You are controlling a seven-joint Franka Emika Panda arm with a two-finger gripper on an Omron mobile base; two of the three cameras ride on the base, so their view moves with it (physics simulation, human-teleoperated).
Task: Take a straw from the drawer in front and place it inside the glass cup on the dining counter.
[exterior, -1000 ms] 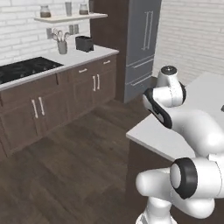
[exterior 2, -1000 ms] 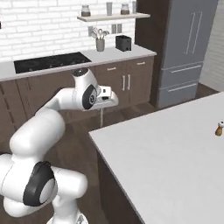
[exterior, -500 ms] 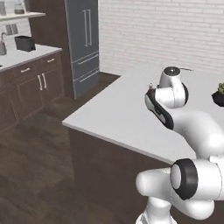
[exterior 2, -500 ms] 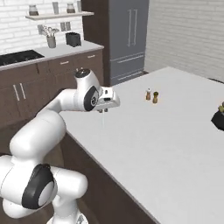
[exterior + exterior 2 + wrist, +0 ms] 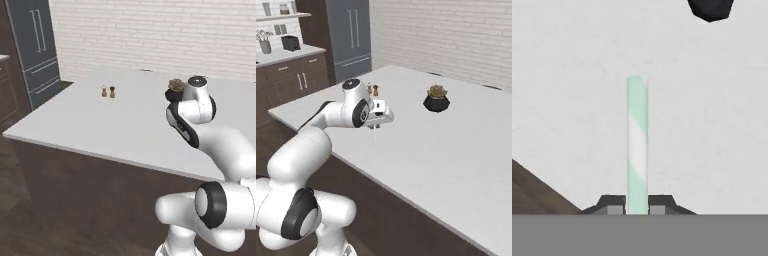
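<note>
Now the claw point(image 5: 637, 206) pinches the straw point(image 5: 637, 145), pointing straight down.

The robot is a glossy white arm built of rounded, swollen segments that join like smooth shells. Each joint carries a dark disc, near black with a grey sheen, set flush into the white casing. A dark curved band runs along one upper link. The hand is a boxy white block. The gripper point(image 5: 637, 204) ends in two small dark finger tips with paler grey faces. No cables or screws can be made out.
</note>
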